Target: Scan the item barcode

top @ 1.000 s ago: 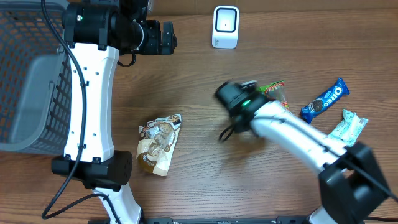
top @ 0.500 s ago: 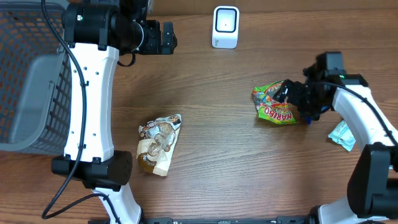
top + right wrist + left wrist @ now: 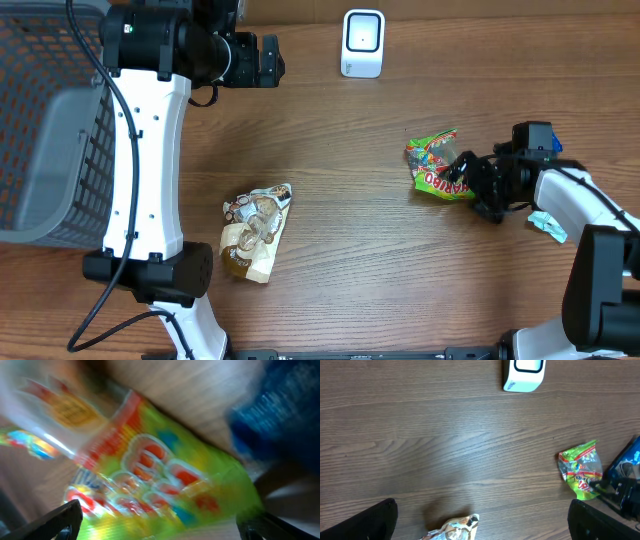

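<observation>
The item nearest my right gripper is a green Haribo candy bag (image 3: pixel 434 164), lying flat right of the table's centre. It also shows in the left wrist view (image 3: pixel 580 474). My right gripper (image 3: pixel 474 188) sits at the bag's right edge, open. In the right wrist view the blurred bag (image 3: pixel 160 475) fills the space between the spread fingers (image 3: pixel 65 519). The white barcode scanner (image 3: pixel 362 42) stands at the back centre. My left gripper (image 3: pixel 262 60) hovers high at the back left, open and holding nothing (image 3: pixel 482 507).
A brown snack pouch (image 3: pixel 255 232) lies left of centre. A blue Oreo pack (image 3: pixel 549 139) and a pale teal packet (image 3: pixel 549 226) lie at the far right, partly hidden by the right arm. A grey wire basket (image 3: pixel 45 130) fills the left edge.
The right arm swung from the middle of the table to the right side, then settled lower at the Haribo bag's right edge. The left arm stayed still.
</observation>
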Tool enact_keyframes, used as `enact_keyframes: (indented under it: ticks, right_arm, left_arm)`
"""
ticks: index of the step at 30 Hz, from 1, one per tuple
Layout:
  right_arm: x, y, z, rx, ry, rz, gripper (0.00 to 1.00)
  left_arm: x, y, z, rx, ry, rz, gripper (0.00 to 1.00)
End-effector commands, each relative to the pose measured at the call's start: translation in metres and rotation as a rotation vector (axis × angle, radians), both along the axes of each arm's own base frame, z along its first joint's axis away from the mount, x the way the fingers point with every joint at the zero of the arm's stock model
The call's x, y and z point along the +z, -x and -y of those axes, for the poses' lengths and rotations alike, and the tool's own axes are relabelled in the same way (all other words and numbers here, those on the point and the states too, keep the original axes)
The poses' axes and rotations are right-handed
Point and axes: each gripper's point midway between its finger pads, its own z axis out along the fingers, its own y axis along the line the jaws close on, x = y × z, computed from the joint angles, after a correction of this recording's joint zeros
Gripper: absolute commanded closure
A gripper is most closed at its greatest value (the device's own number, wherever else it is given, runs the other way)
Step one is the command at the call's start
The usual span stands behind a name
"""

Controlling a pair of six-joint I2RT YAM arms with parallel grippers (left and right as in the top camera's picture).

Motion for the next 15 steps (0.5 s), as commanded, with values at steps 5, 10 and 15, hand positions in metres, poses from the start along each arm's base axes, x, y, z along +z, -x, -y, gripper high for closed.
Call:
enact_keyframes:
  ticks: [5,10,15]
  right_arm:
    - [-0.017,-0.01,0.001,-0.059,-0.014,0.099,0.0]
    - [-0.024,-0.012,0.009,-0.077,0.038,0.123,0.12]
    - [-0.036,-0.016,0.018,-0.038,0.116,0.148,0.46]
  left_arm:
    - [0.006,0.001,-0.002,-0.002,-0.006,0.02,0.0]
    - [0.006,0.001,-0.002,-0.002,-0.006,0.02,0.0]
    - [0.006,0.001,-0.002,-0.002,-0.006,0.02,0.0]
